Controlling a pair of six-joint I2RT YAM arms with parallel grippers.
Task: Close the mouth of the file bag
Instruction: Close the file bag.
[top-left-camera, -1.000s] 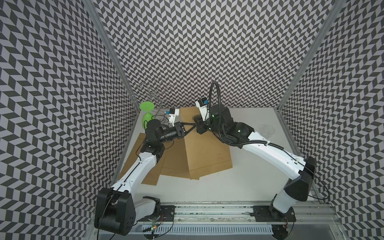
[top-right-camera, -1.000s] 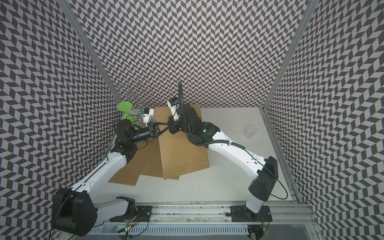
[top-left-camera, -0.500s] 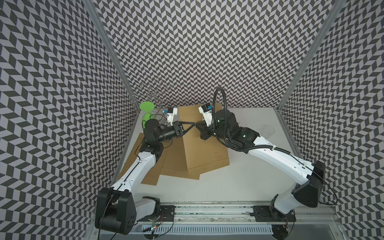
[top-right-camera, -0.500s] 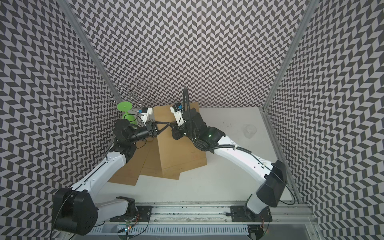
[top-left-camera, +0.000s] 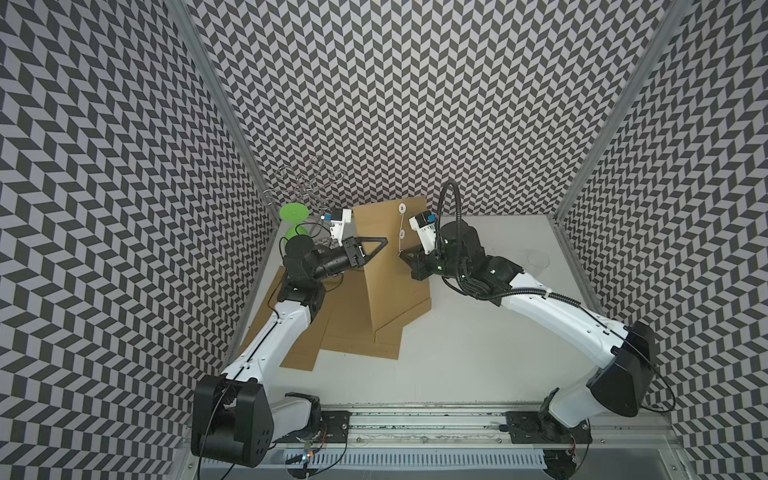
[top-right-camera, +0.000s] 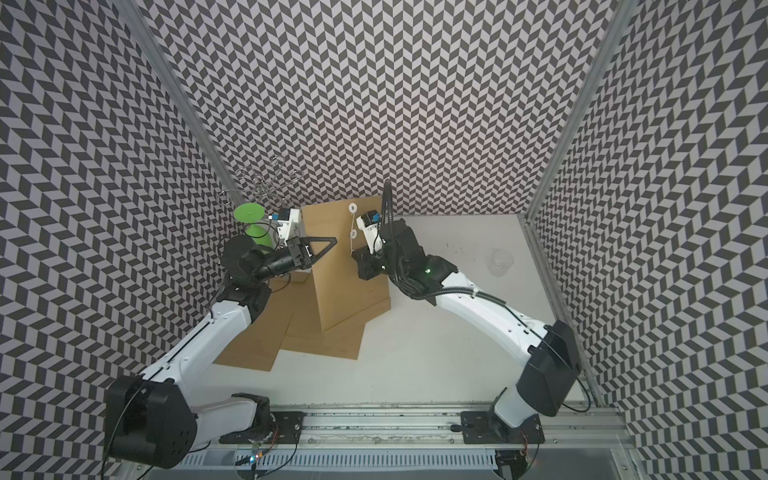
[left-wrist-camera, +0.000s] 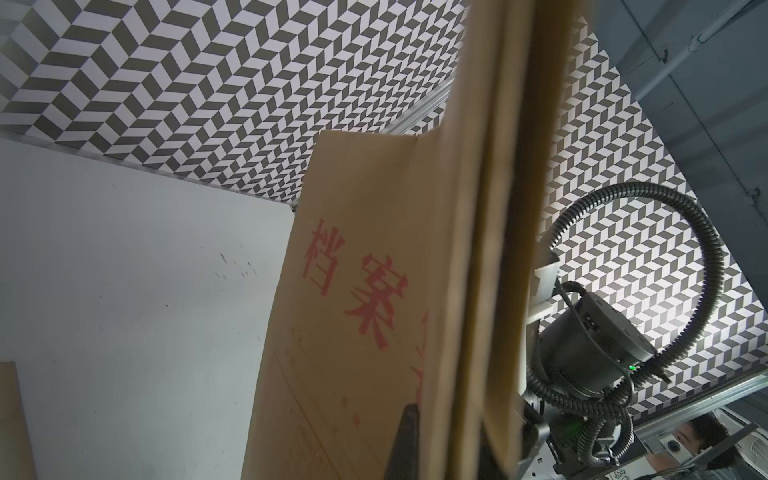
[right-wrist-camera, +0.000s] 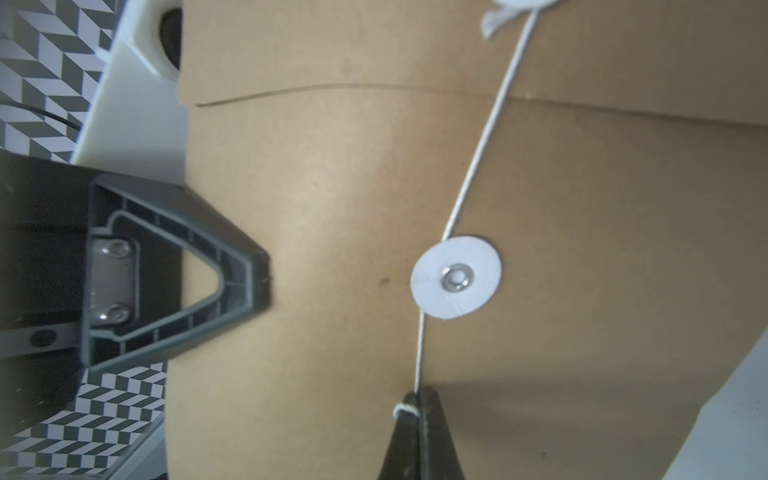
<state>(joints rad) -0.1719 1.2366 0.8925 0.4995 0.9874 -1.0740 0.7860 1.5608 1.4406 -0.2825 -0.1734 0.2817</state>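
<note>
A brown file bag (top-left-camera: 388, 266) (top-right-camera: 334, 270) stands lifted on edge near the back of the table. My left gripper (top-left-camera: 383, 241) (top-right-camera: 333, 240) is shut on its left edge, and in the left wrist view the bag (left-wrist-camera: 353, 291), with red characters, fills the space at the gripper (left-wrist-camera: 453, 457). Two white discs sit on its flap (top-left-camera: 402, 208) and body (top-left-camera: 401, 235). A white string (right-wrist-camera: 478, 166) runs past the lower disc (right-wrist-camera: 456, 276) into my right gripper (right-wrist-camera: 417, 399) (top-left-camera: 403, 254), which is shut on the string's end.
More brown file bags (top-left-camera: 353, 332) lie flat on the white table (top-left-camera: 478, 332) under the lifted one. A green stand (top-left-camera: 294, 212) and a wire rack (top-left-camera: 303, 183) occupy the back left corner. A clear cup (top-left-camera: 537, 262) sits at the right.
The right gripper has pulled away to the right with the string, and the two grippers now stand apart. The file bag was already held up off the table, and has risen a little and turned.
</note>
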